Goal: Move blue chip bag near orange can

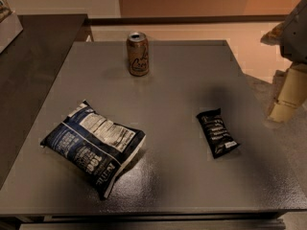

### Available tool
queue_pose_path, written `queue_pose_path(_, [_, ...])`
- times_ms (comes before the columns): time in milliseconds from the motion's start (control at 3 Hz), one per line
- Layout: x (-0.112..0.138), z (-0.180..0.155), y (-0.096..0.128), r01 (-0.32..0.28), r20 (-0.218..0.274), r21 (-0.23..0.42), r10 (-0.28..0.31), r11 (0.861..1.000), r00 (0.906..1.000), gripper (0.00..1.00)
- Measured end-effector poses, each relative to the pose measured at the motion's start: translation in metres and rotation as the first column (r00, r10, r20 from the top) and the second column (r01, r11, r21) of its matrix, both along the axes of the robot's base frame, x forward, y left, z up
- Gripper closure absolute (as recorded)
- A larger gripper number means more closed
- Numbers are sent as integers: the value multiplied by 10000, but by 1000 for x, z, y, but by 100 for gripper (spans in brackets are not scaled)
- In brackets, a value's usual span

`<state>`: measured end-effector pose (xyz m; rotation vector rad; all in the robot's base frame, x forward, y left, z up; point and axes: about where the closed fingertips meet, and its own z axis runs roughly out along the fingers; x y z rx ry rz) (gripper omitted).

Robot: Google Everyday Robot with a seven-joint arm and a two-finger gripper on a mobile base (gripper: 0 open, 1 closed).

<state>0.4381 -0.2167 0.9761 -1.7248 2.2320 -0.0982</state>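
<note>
The blue chip bag [94, 146] lies flat on the grey table [182, 95], front left, with its white nutrition label facing up. The orange can [137, 53] stands upright near the table's far edge, well behind the bag and a little to its right. My gripper [288, 99] hangs off the table's right side, above the floor, far from both the bag and the can. It holds nothing that I can see.
A small black wrapper [217, 132] lies on the right half of the table. A darker counter [33, 61] adjoins the table on the left, with a white box [7, 20] at its far corner. A wall runs behind the table.
</note>
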Motion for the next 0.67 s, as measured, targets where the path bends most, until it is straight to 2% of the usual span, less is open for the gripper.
queue_pose_path(333, [0,0,0,0,2,0,0,10000,10000,0])
queue_pose_path(667, [1,1,6,105,82,399,-108,9991,9999,0])
